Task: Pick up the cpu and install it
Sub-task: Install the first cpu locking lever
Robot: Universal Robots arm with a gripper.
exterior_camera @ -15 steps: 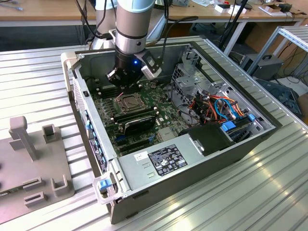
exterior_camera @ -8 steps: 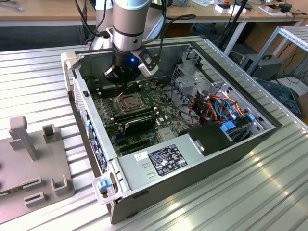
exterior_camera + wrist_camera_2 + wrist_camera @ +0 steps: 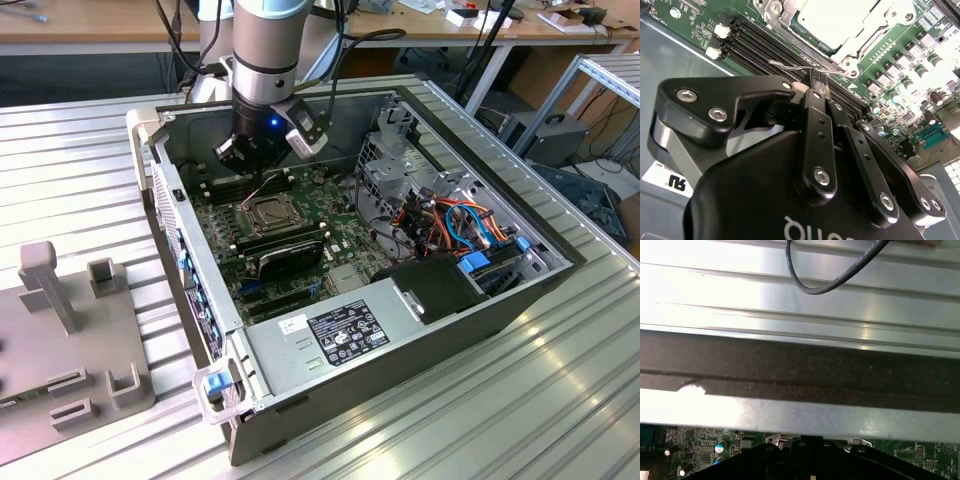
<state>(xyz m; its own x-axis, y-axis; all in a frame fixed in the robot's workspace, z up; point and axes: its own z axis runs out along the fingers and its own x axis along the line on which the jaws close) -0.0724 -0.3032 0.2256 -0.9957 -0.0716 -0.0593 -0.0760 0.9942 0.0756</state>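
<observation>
Here cpu (image 3: pixel 832 20) seated in socket, just beyond tool (image 3: pixel 817 82)

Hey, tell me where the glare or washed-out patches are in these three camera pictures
In the second wrist view, the cpu in its socket is washed out to near white. In the first wrist view, glare streaks the ribbed metal surface and a bright band crosses lower down. The exterior view is evenly lit, with sheen on the metal table.

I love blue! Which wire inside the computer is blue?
The curved blue wire beside the orange wires, on the exterior view's right of the case; its neighbours are orange.
</observation>
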